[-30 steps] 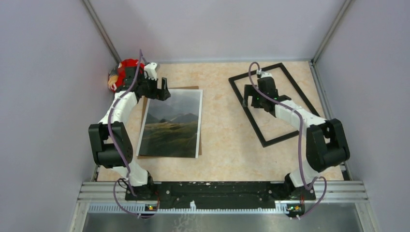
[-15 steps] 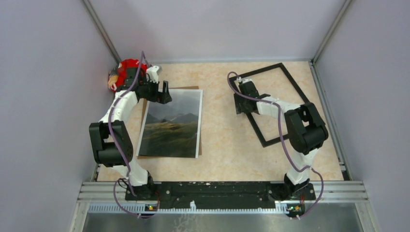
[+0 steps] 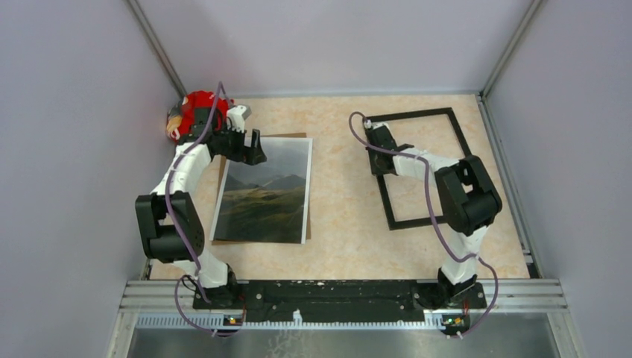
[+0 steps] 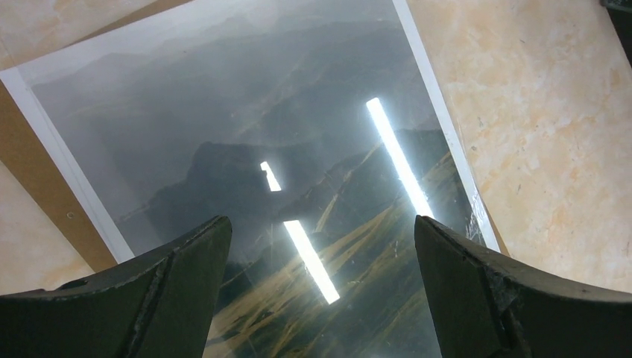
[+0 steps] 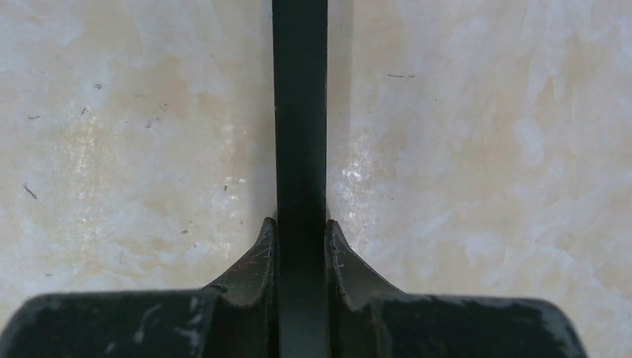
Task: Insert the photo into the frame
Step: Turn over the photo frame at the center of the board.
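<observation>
The photo (image 3: 264, 192), a dark mountain print with a thin white border, lies face up on the table left of centre. My left gripper (image 3: 252, 151) hovers open over its far end. In the left wrist view the photo (image 4: 298, 142) fills the space under the wide-apart jaws of the left gripper (image 4: 320, 224). The black frame (image 3: 432, 221) lies flat on the right. My right gripper (image 3: 382, 158) is shut on its left bar. In the right wrist view that frame bar (image 5: 299, 112) runs straight up from between the fingers of the right gripper (image 5: 299, 224), which press on both its sides.
A brown backing board (image 3: 221, 168) lies under the photo, showing along its left edge (image 4: 37, 160). A red object (image 3: 195, 108) sits in the back left corner, just behind the left arm. Grey walls enclose the table on three sides.
The right gripper moved to the frame's left bar and shut on it. The frame has turned from slanted to nearly square with the table. The left arm barely moved.
</observation>
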Action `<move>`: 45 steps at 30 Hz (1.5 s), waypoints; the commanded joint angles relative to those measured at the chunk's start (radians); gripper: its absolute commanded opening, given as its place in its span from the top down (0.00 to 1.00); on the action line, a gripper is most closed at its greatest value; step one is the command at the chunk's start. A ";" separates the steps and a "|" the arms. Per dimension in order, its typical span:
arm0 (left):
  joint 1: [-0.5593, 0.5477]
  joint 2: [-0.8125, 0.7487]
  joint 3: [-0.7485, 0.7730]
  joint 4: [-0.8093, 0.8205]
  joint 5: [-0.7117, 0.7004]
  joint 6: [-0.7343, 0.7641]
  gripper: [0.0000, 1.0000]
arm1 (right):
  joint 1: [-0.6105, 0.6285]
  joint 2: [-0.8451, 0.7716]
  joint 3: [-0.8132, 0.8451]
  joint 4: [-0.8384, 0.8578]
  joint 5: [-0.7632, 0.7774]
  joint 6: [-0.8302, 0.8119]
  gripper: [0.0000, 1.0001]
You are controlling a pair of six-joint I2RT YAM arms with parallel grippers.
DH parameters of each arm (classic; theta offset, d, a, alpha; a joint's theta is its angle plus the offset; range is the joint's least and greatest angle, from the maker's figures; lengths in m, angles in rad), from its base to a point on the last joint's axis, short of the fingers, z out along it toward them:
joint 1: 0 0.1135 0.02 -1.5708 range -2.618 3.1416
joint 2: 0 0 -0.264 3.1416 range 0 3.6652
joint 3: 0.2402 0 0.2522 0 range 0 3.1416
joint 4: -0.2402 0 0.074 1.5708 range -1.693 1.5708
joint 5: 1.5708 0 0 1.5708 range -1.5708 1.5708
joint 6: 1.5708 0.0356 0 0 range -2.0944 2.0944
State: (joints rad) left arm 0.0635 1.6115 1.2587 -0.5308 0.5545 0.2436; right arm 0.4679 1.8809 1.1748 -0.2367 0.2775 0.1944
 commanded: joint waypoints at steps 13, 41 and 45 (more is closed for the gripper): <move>-0.056 -0.116 -0.066 -0.020 0.069 0.003 0.01 | 0.090 -0.186 0.499 -0.270 -0.366 0.326 1.00; -0.285 -0.298 -0.046 0.135 0.014 -0.094 0.01 | 0.005 -0.301 0.224 0.315 -0.918 1.090 1.00; -0.352 -0.270 -0.005 0.202 -0.082 -0.126 0.01 | -0.040 -0.329 0.142 0.364 -0.947 1.113 0.89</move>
State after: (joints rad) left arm -0.2359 1.3460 1.1908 -0.4320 0.5640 0.1600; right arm 0.4679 1.5990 1.3678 0.0540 -0.6170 1.2514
